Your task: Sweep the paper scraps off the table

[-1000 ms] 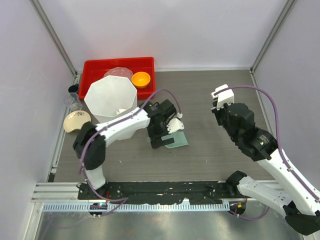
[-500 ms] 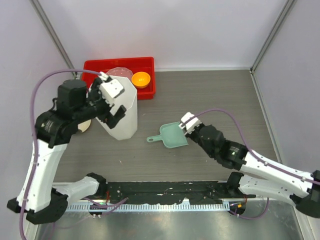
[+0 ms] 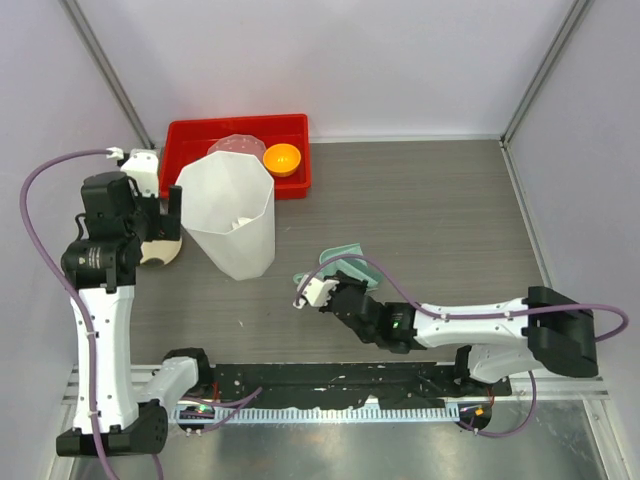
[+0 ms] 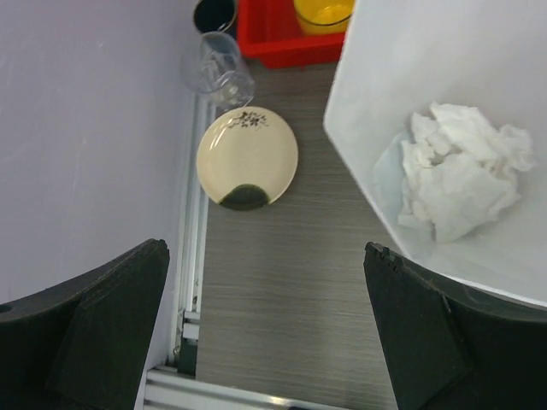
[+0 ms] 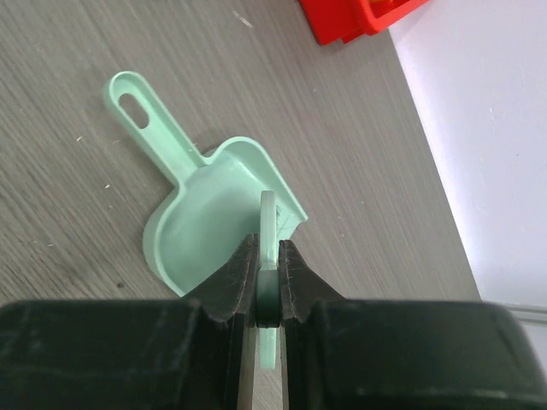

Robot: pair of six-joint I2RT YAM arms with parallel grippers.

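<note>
The paper scraps [image 4: 461, 171] lie as crumpled white wads inside the white faceted bin [image 3: 225, 215], which stands upright on the table [image 3: 440, 220]; they also show in the top view [image 3: 240, 222]. No scraps show on the table. My left gripper [image 3: 155, 212] is open and empty just left of the bin, apart from it; its fingers [image 4: 102, 325] frame the cream plate and table around it. My right gripper [image 3: 340, 288] is shut on a thin mint-green flat piece [image 5: 269, 218], seen edge-on, held over a mint-green dustpan [image 5: 205, 231] that lies on the table [image 3: 345, 258].
A red tray [image 3: 190, 140] at the back left holds an orange bowl [image 3: 282, 158] and a clear container [image 3: 235, 145]. A cream plate [image 4: 248, 154], a clear glass [image 4: 218, 68] and a dark cup [image 4: 214, 13] sit by the left rail.
My left arm left the dustpan, went to the bin, then drew back left; the bin now stands upright. My right arm came down low to the dustpan.
</note>
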